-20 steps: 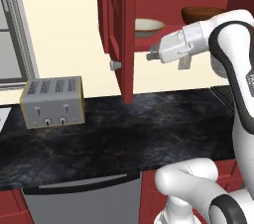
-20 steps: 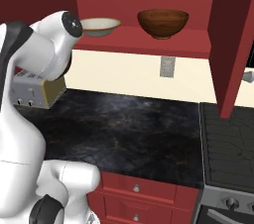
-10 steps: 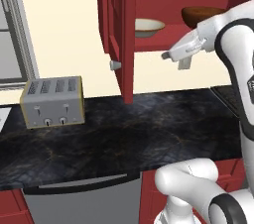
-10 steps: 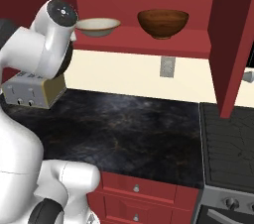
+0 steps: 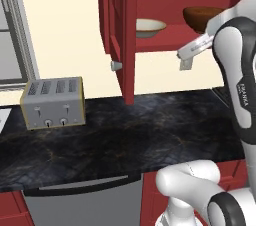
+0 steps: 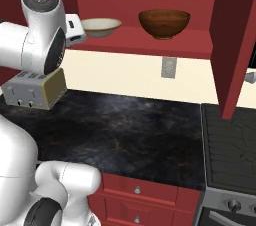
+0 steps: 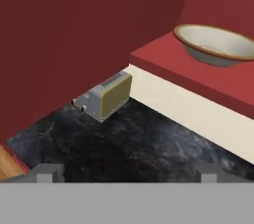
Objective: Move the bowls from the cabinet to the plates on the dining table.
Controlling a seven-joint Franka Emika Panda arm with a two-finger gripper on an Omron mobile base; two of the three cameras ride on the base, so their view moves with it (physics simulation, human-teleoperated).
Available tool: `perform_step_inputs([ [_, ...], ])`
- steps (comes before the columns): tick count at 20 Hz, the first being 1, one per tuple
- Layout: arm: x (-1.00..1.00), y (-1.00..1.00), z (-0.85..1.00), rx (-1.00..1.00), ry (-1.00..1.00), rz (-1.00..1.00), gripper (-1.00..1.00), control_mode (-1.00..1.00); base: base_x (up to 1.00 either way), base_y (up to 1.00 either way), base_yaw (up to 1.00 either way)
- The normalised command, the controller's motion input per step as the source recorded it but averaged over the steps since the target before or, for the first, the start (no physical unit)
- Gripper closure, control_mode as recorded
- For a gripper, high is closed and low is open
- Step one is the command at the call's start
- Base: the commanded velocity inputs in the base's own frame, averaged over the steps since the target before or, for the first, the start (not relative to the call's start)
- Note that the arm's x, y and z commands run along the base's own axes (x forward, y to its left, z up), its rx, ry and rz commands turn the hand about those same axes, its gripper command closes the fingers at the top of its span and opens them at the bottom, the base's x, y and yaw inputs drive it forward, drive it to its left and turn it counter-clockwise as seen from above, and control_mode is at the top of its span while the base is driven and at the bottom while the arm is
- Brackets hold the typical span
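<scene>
White arm with dark joints raised from its base, elbow bent high and forearm reaching forward at shelf height, the pincer (image 7: pixel 127 172) empty, its two small fingers (image 7: pixel 48 171) spread wide apart.

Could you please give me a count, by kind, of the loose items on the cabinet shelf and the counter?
Cream-white bowl: 1
Dark brown wooden bowl: 1
Toaster: 1
Total: 3
</scene>
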Motion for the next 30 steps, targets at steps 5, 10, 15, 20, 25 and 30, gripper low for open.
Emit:
perform_step_inputs([
  [5,0.08,-0.43,0.0,-0.18,0.0,-0.24,-1.0,-1.0,0.0,0.0,0.0],
  [10,0.11,-0.41,0.0,-0.18,0.0,-0.23,-1.0,-1.0,0.0,0.0,0.0],
  [15,0.14,-0.38,0.0,-0.17,0.0,-0.22,-1.0,-1.0,0.0,0.0,0.0],
  [20,0.19,-0.33,-0.01,-0.14,-0.01,-0.2,-1.0,-1.0,0.0,0.0,0.0],
  [25,0.25,-0.26,0.0,-0.09,-0.03,-0.16,-1.0,-1.0,0.0,0.0,0.0],
  [30,0.16,-0.21,0.0,-0.01,-0.08,-0.11,-1.0,-1.0,0.0,0.0,0.0],
])
